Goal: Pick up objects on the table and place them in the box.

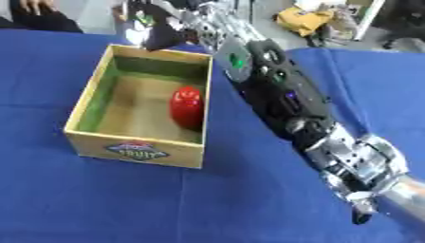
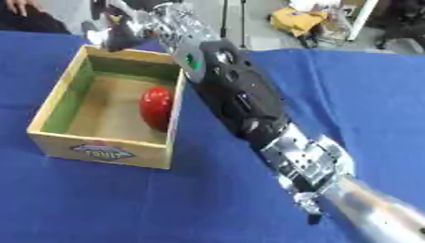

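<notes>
Blue table (image 1: 99, 199) bare around box (image 1: 137, 154) | apple (image 1: 187, 105) inside | right hand (image 1: 158, 33) past far rim, grip unclear

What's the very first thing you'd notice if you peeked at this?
A big black and silver robot arm stretches slantwise across the blue table, from the lower right up toward the far edge. Its right hand hangs over the far rim of a wooden box. Inside the box, against its right wall, lies a shiny red object.

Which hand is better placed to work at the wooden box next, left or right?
Right. The right hand is at the far rim of the open wooden box, which holds a round red object. The left hand shows in neither view.
</notes>
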